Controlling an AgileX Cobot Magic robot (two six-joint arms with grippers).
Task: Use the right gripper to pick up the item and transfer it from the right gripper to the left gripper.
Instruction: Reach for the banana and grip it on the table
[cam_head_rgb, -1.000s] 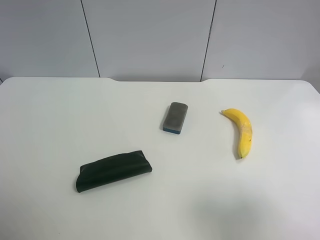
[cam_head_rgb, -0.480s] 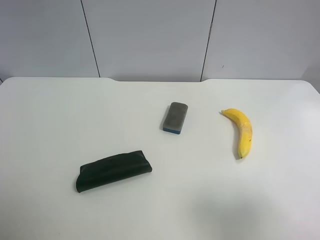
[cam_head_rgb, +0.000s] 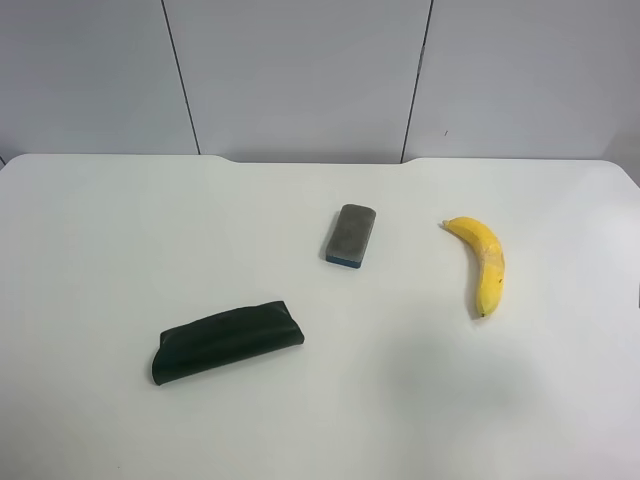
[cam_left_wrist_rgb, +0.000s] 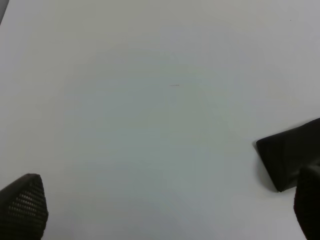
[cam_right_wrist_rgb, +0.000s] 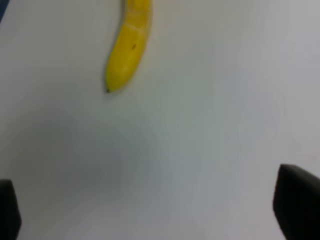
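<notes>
The yellow banana (cam_head_rgb: 483, 262) lies on the white table (cam_head_rgb: 100, 220) at the right of the exterior high view, curved, with brownish scuffs. Neither arm shows in that view. In the right wrist view the banana's lower end (cam_right_wrist_rgb: 129, 47) lies ahead of my right gripper (cam_right_wrist_rgb: 152, 215), well clear of it. That gripper is open and empty, with one dark fingertip (cam_right_wrist_rgb: 297, 210) at each side of the frame. My left gripper (cam_left_wrist_rgb: 155, 185) is open and empty over bare table, and its fingertips (cam_left_wrist_rgb: 22, 205) show at the frame's edges.
A grey-and-blue eraser block (cam_head_rgb: 350, 236) lies near the table's middle, left of the banana. A dark green pouch (cam_head_rgb: 226, 341) lies toward the front left. Grey wall panels stand behind the table's far edge.
</notes>
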